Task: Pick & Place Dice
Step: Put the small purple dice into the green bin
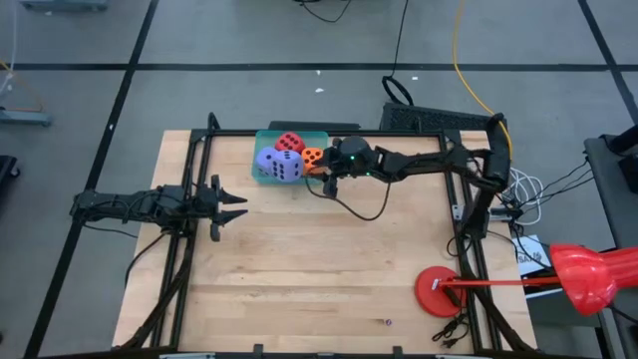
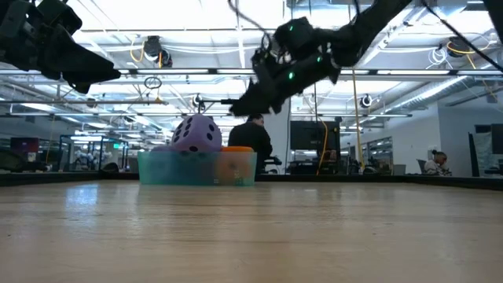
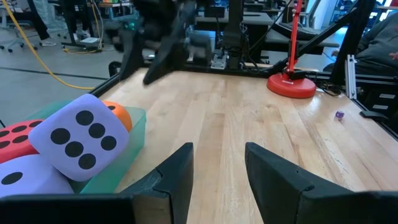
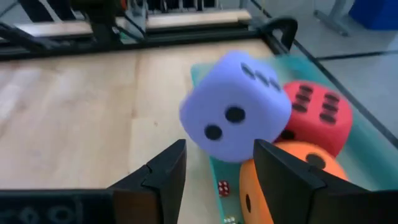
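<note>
Sitting piled in the teal tray (image 1: 261, 136) at the table's far edge: purple dice (image 1: 279, 163) stacked on top, tilted, six-pip face turned toward the left gripper (image 1: 231, 206); red die (image 1: 290, 142) and orange die (image 1: 312, 157) alongside, no long axis; hovering just beside, right gripper (image 1: 330, 183), fingers parted, empty; waiting well apart, left fingers parted, empty.

Overhead straight down on table (image 1: 299, 269); low level across it; wrist views close, facing each other, sharing the tray (image 3: 127, 146) of dice (image 4: 236, 106).
</note>
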Robot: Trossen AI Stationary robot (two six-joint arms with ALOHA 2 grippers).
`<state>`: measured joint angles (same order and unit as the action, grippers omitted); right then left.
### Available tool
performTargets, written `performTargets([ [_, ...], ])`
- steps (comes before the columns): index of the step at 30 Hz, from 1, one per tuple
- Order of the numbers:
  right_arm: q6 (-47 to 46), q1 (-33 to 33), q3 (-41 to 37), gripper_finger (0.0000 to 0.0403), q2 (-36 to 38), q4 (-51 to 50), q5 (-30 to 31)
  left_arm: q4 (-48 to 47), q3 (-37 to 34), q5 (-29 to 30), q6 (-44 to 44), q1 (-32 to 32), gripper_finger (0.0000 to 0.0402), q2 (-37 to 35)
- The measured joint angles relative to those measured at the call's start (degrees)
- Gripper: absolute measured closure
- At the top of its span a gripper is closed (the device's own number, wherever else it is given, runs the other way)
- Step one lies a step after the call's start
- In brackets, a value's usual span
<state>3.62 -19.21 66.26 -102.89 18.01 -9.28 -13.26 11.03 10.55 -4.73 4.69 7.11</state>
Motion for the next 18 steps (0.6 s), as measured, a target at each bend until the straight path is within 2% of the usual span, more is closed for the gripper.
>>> performTargets([
  [11, -6.6, 6.9, 0.0, 0.0234, 12.5, -20.8, -0.6, 0.0, 0.0, 0.0, 0.0, 0.0, 0.0249, 0.0],
  [18, -13.2, 13.1, -0.3, 0.0239, 17.8, -28.5, -11.4, 0.0, 0.0, 0.0, 0.0, 0.0, 0.0249, 0.0],
])
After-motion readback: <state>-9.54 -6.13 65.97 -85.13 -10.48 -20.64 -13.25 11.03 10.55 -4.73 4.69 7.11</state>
